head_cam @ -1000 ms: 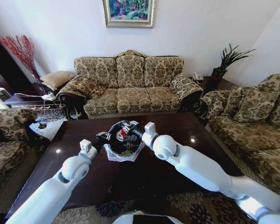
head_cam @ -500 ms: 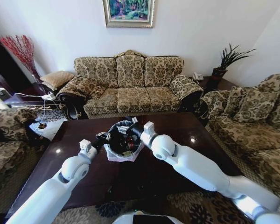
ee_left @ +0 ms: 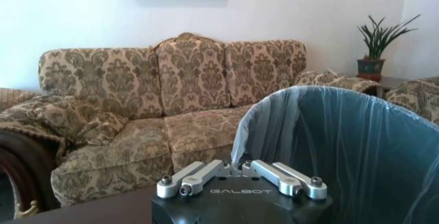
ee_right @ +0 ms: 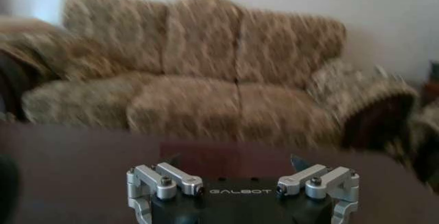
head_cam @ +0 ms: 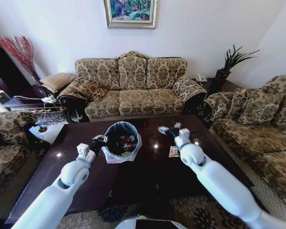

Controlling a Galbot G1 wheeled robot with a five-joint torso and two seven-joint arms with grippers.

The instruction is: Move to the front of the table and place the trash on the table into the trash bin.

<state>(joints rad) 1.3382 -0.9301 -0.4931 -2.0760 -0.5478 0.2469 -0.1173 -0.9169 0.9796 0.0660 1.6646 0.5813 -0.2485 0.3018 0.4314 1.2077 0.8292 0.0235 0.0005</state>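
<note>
The trash bin (head_cam: 115, 153), black with a whitish bag over its rim, stands on the dark brown table (head_cam: 148, 183) left of centre. Red and clear trash (head_cam: 127, 142) lies inside it. My left gripper (head_cam: 99, 142) is shut on the bin's near left rim; in the left wrist view the bag-lined bin wall (ee_left: 343, 147) rises right beside that gripper (ee_left: 241, 168). My right gripper (head_cam: 168, 128) hovers open and empty over the table, to the right of the bin. One small snack wrapper (head_cam: 174, 151) lies on the table just below it. The right wrist view shows this gripper (ee_right: 233, 160) spread wide above bare wood.
A patterned three-seat sofa (head_cam: 133, 88) stands behind the table, and another sofa (head_cam: 262, 129) stands at the right. An armchair (head_cam: 5, 138) is at the left. A potted plant (head_cam: 229, 64) sits on a side table at the back right.
My right gripper has left the bin's opening and swung right over the table, now open and empty. The left gripper still holds the bin's rim.
</note>
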